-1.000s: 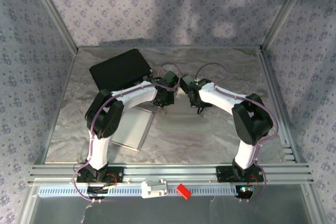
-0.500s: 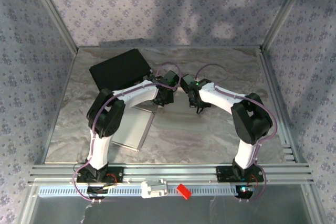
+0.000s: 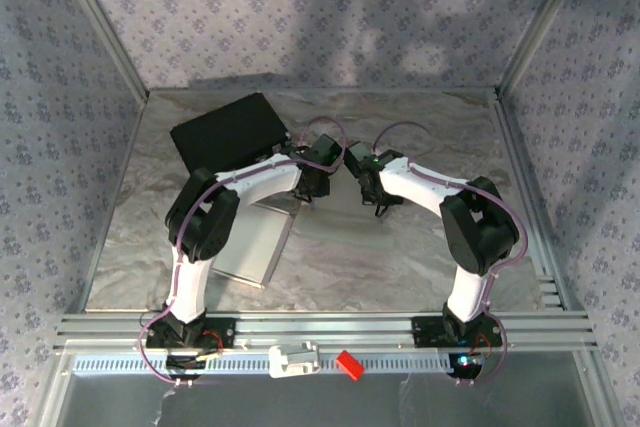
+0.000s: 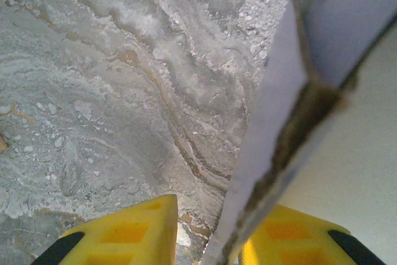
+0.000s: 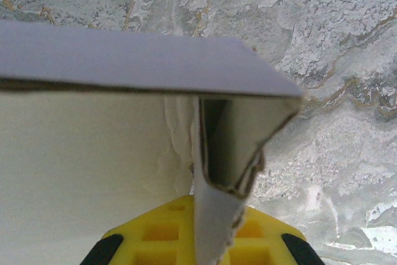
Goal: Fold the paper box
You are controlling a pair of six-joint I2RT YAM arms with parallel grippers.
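The paper box [image 4: 273,110] is pale grey-white card with brown raw edges. One upright wall of it stands between the yellow fingers of my left gripper [image 4: 208,231]. That wall leans on the right finger [image 4: 291,243], and a gap separates it from the left finger [image 4: 124,234], so the jaws are open. My right gripper [image 5: 208,231] is shut on a thin flap hanging from the folded corner of the paper box [image 5: 124,60]. From above, the left gripper [image 3: 312,187] and the right gripper [image 3: 372,192] face each other at mid-table.
A black box [image 3: 228,132] lies at the back left. A flat grey panel [image 3: 250,247] rests under the left forearm. Marbled tabletop [image 3: 400,267] stretches to the front and right. Patterned walls and aluminium rails [image 3: 300,327] close in the workspace.
My left gripper's jaws have parted, leaving a gap beside the paper wall they were shut on. Both arms have barely moved, and the right gripper keeps its grip.
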